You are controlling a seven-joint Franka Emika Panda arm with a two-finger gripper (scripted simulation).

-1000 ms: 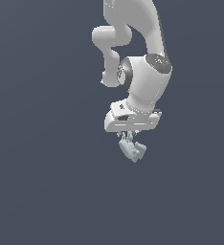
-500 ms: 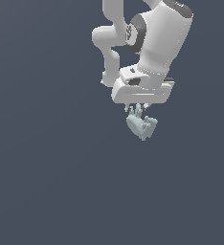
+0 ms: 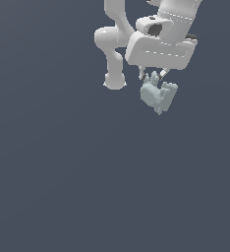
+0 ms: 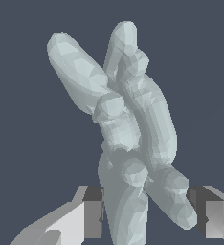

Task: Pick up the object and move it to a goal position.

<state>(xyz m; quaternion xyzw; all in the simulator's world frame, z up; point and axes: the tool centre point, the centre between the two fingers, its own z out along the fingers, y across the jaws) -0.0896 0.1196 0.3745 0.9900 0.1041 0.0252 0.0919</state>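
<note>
The object [image 3: 158, 95] is a small pale blue-grey lumpy item with several blocky prongs. It hangs in the air under the white gripper [image 3: 152, 77] at the upper right of the exterior view. In the wrist view the object [image 4: 128, 139] fills the middle, its prongs spreading away from the camera, with one fingertip [image 4: 85, 217] on one side of its base and the other on the far side. The gripper [image 4: 147, 216] is shut on the object and holds it clear of the floor.
The white arm [image 3: 118, 44] with its rounded joints stands behind the gripper in the exterior view. A plain dark grey-blue floor [image 3: 87, 187] spreads below, with nothing else on it in view.
The gripper with the object in it has risen and moved toward the exterior view's right. The grip on the object looks unchanged.
</note>
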